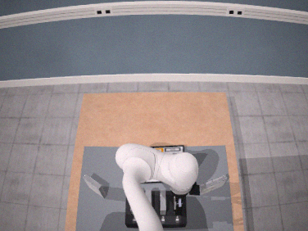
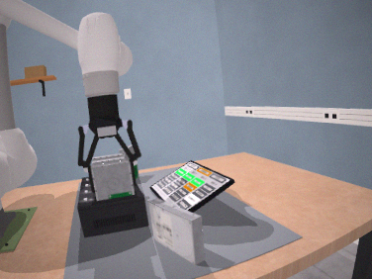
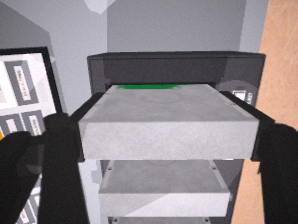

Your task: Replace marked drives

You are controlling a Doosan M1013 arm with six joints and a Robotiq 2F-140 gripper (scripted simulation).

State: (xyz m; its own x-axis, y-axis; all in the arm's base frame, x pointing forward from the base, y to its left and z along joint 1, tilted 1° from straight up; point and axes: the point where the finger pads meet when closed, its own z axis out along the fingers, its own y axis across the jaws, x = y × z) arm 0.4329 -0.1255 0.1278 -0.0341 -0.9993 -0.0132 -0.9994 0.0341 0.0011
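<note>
The black dock stands on the grey mat. My gripper is shut on the end drive, a grey drive with a green strip low on its face. That drive stands upright in the bay nearest the exterior camera; how deep it sits I cannot tell. More drives stand in a row beside it. The tilted screen shows several green cells, an orange cell and an orange header box. One loose drive stands on the mat.
Another loose drive stands on the mat at the left in the top view. The screen is close beside the dock. My arm covers part of the dock and screen in the top view. The wooden bench surrounds the mat.
</note>
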